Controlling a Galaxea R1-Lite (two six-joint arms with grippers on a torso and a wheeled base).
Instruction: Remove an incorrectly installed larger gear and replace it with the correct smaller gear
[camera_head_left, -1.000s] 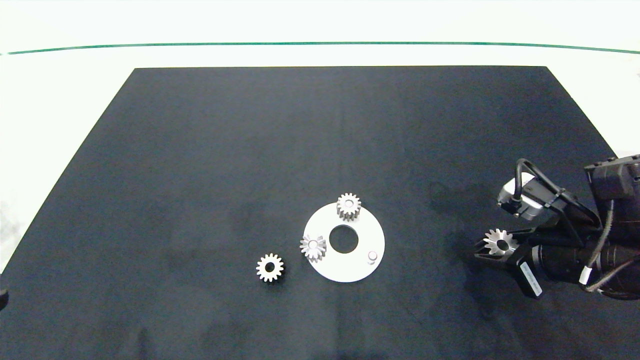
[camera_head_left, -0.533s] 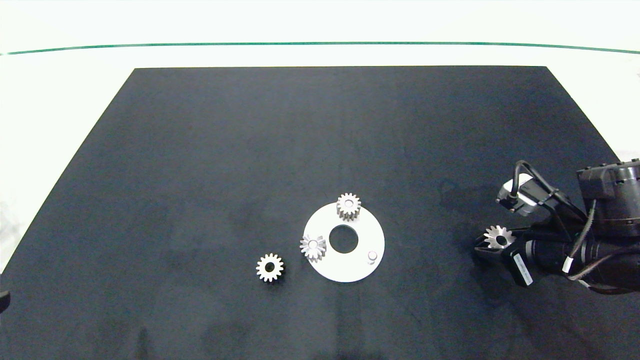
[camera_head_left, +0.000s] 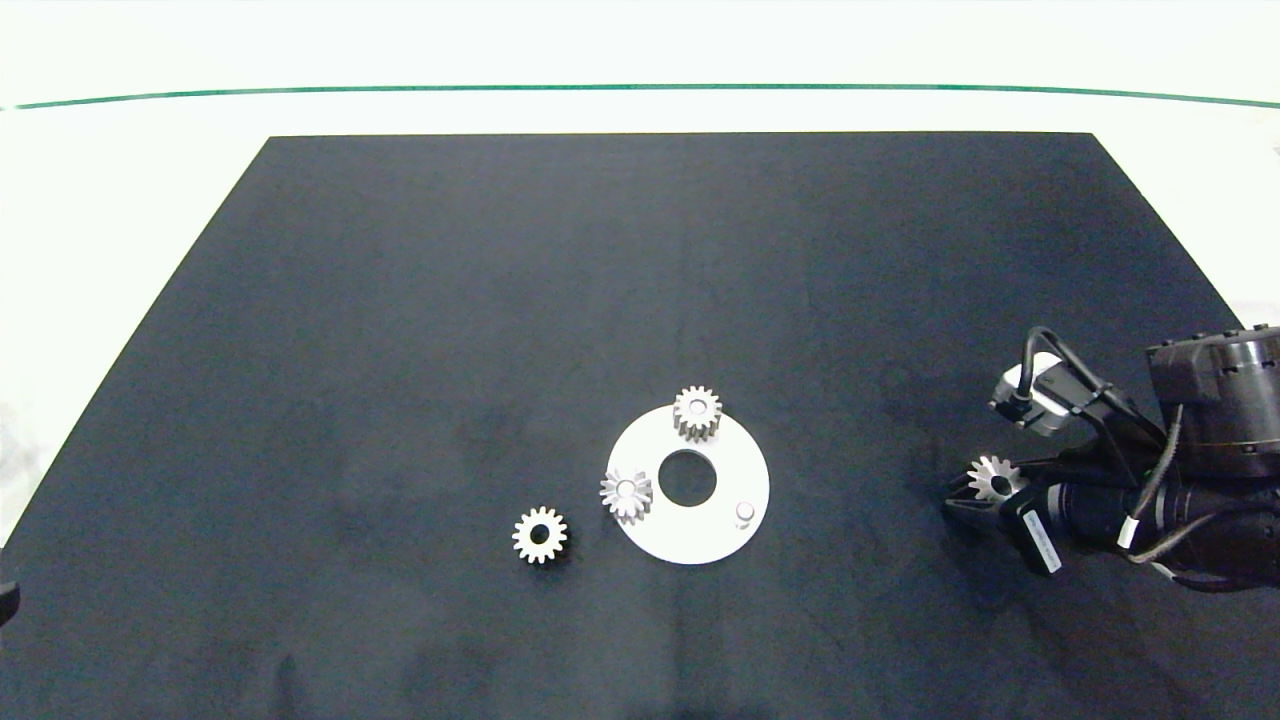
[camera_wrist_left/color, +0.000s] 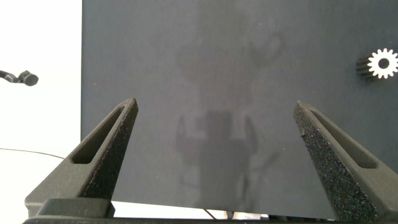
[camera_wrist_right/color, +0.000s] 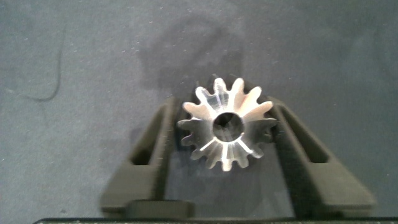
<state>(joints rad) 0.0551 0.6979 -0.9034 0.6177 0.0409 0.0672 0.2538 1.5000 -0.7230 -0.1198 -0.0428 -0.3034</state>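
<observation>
Silver larger gear (camera_wrist_right/color: 225, 125) clamped in right gripper (camera_head_left: 985, 492), lowered onto mat; left gripper (camera_wrist_left/color: 214, 134) wide.

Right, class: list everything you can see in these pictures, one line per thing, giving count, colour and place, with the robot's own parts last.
larger gear: one, silver, star-toothed, between the right gripper's fingers, right side of the mat.
smaller gear: one, whitish, loose on the mat, left of the disc.
white disc: one, mat centre, with a centre hole.
pale-centred gears: two, silver, seated on the disc.
bare peg: one, pale, on the disc.
black mat: one, on the white table.
right gripper: dark, shut on the larger gear.
left gripper: dark, open, over bare mat.
</observation>
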